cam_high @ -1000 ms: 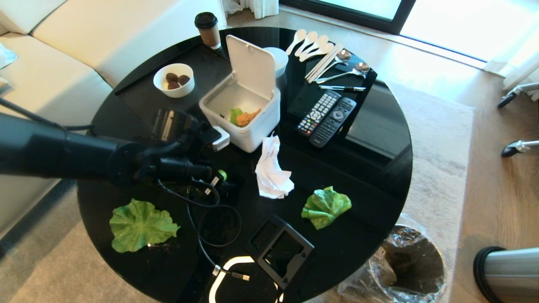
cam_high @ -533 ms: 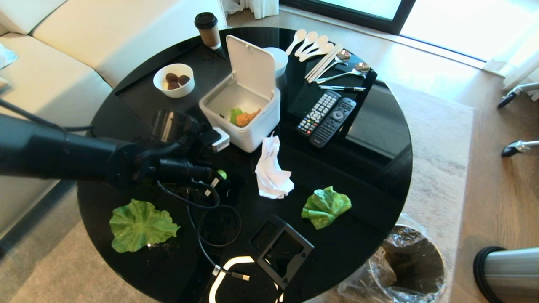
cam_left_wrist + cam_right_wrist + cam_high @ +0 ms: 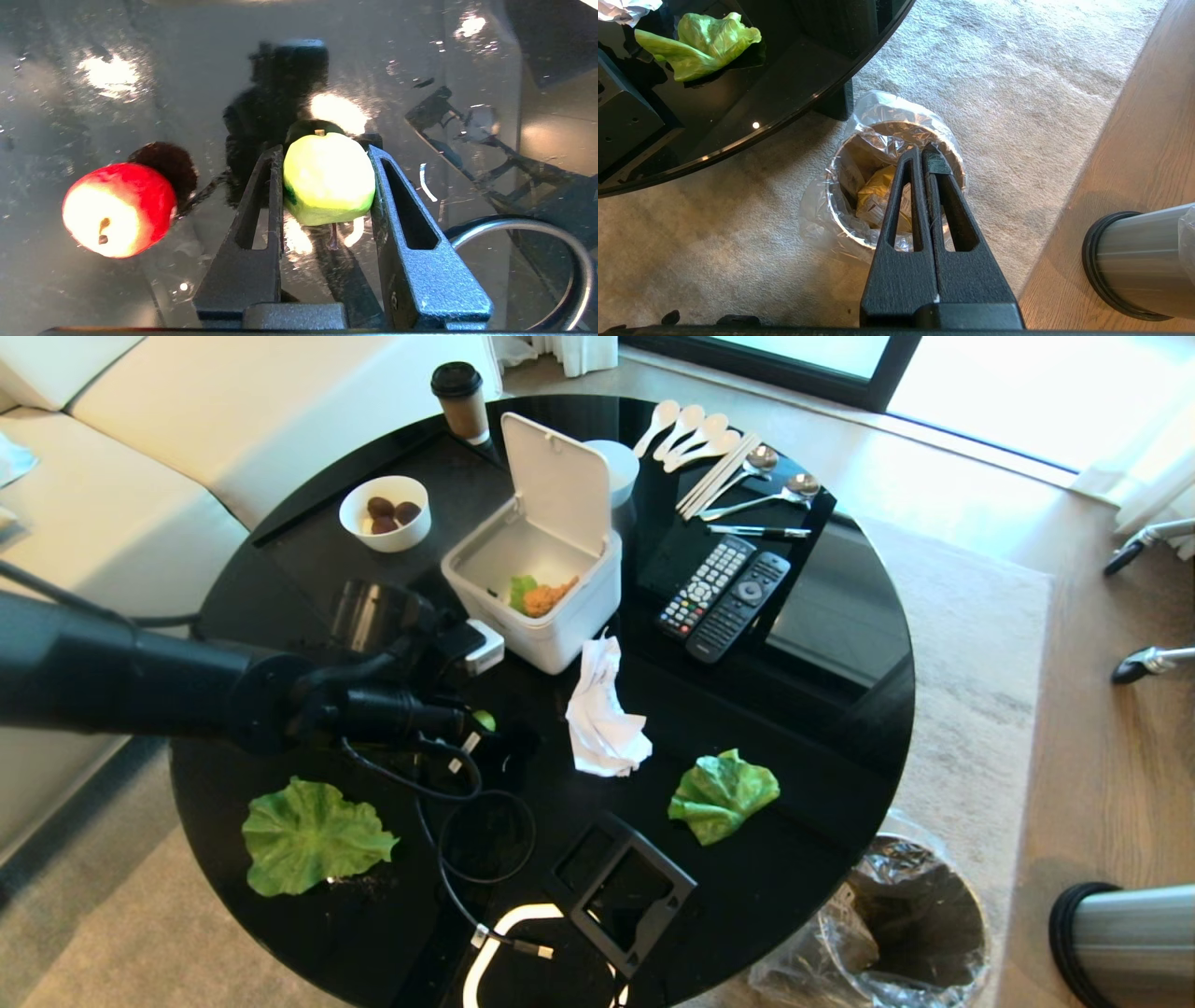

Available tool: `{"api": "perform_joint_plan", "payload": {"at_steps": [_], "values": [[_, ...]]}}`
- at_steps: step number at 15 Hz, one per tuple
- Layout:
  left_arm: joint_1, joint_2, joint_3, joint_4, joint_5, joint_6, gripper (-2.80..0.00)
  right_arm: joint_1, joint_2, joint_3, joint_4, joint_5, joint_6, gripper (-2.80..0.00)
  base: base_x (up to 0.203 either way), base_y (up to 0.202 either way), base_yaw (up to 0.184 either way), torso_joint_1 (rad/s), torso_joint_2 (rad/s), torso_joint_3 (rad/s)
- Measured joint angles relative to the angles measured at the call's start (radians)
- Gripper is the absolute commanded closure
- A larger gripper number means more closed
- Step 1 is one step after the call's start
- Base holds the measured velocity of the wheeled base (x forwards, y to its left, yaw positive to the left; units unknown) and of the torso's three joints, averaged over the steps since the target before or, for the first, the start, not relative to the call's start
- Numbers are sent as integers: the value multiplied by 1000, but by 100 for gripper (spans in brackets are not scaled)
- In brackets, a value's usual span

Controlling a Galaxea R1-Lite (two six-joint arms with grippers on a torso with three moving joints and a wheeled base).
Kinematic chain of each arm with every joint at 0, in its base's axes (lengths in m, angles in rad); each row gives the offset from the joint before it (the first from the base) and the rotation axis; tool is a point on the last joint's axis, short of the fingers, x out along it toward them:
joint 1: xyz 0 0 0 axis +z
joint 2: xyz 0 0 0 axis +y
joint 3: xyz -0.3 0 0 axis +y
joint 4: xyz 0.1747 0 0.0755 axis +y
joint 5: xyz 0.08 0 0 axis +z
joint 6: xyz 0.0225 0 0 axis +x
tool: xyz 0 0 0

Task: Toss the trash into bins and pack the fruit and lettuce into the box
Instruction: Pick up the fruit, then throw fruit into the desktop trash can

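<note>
The round, glossy black counter (image 3: 840,644) carries a white plastic box with its lid up (image 3: 537,583), a small white bowl (image 3: 386,513), a lidded paper coffee cup (image 3: 460,399), two dark remote controls (image 3: 724,597), white and metal spoons (image 3: 719,453), a crumpled white paper tissue (image 3: 605,714), two ruffled green lettuce leaves (image 3: 313,835) (image 3: 722,795), a black open-framed square tray (image 3: 621,891) and a small red apple (image 3: 119,209).

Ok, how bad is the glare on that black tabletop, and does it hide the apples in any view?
Left wrist view: bright window patches on the glossy table, but the green apple between the left gripper fingers and the red apple beside it read clearly. Head view: the arm hides nearly all of the green apple. Right wrist view: only a small glint on the tabletop, the bin is unevenly lit.
</note>
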Motion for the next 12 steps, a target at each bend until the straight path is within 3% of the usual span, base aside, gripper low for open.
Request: {"api": "perform_joint_plan", "payload": {"at_steps": [6, 12], "values": [[9, -77, -2, -1, 2, -10, 0, 0, 0, 0, 0, 0, 0, 0, 0, 0, 0, 0, 0, 0], [15, -289, 18, 22, 8, -56, 0, 0, 0, 0, 0, 0, 0, 0, 0, 0, 0, 0, 0, 0]]}}
